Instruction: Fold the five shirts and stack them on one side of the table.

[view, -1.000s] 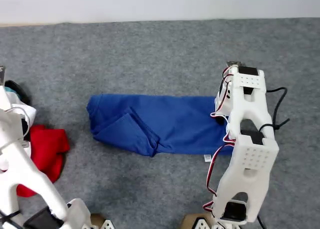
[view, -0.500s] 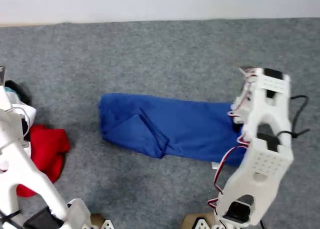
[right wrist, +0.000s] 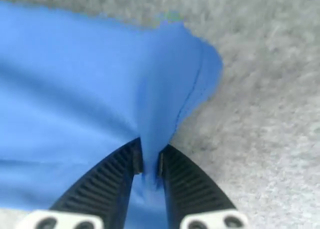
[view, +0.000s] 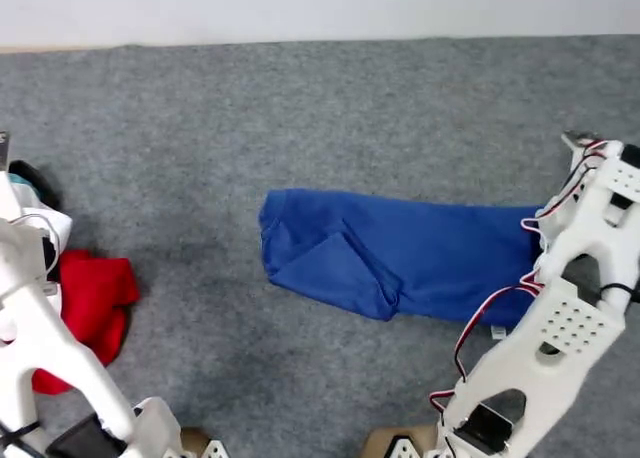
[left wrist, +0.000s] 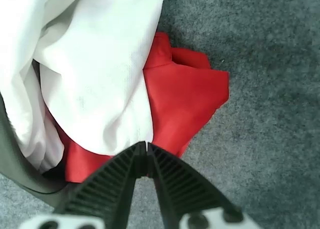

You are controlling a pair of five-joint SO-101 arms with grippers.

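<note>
A blue shirt, partly folded, lies stretched across the grey table in the high view, its right end under the right arm. My right gripper is shut on a pinched ridge of that blue shirt. At the table's left edge a red shirt lies crumpled beside a white one. My left gripper hangs shut and empty just above the red shirt, where the white shirt overlaps it.
The grey felt table is bare behind the blue shirt, up to a white wall. A dark curved object lies under the white shirt. The left arm's white body stands over the left front corner.
The right arm has swung to the right, dragging the blue shirt with it across the table. The left arm and the red and white shirts have stayed put.
</note>
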